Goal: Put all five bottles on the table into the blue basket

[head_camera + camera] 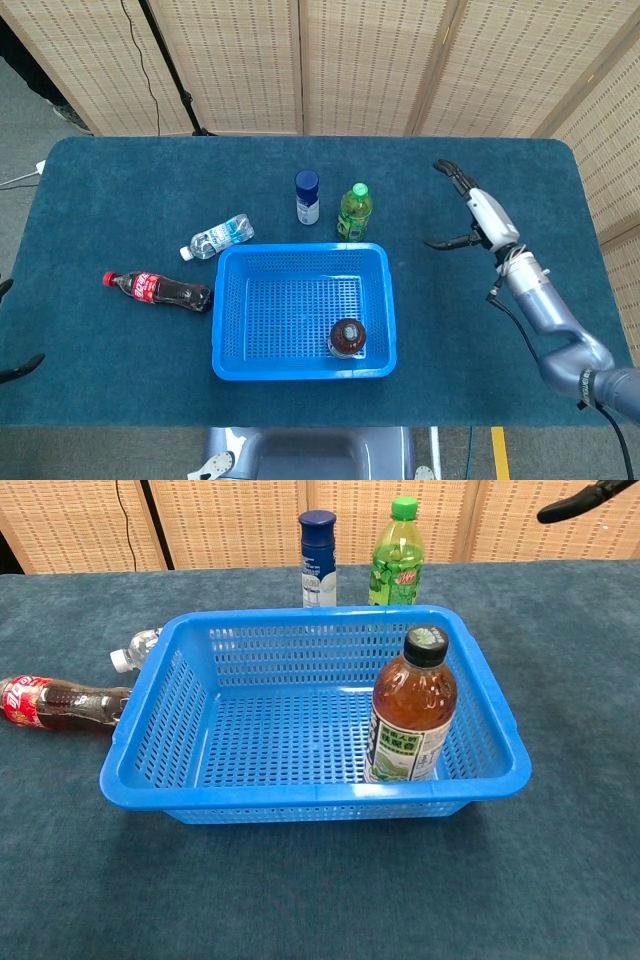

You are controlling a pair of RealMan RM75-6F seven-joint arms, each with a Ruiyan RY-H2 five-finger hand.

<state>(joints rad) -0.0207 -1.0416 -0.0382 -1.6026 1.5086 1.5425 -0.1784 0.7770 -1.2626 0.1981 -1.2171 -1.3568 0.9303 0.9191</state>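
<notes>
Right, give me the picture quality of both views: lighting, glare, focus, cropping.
Head view: even, soft light, no hard shadows, everything sharp, including the right hand raised over the table. Chest view: also sharp; small highlights on the tea bottle and on the blue basket rim; the right hand is cropped at the top right corner.

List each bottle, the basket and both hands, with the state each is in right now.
brown tea bottle: upright inside the basket, capped
blue basket: on the table, holds one bottle
green bottle: upright on the table behind the basket
blue-capped bottle: upright on the table behind the basket
clear water bottle: lying on the table, outside the basket
cola bottle: lying beside the basket's left wall
right hand: raised, fingers apart, holding nothing
left hand: open, holding nothing
</notes>
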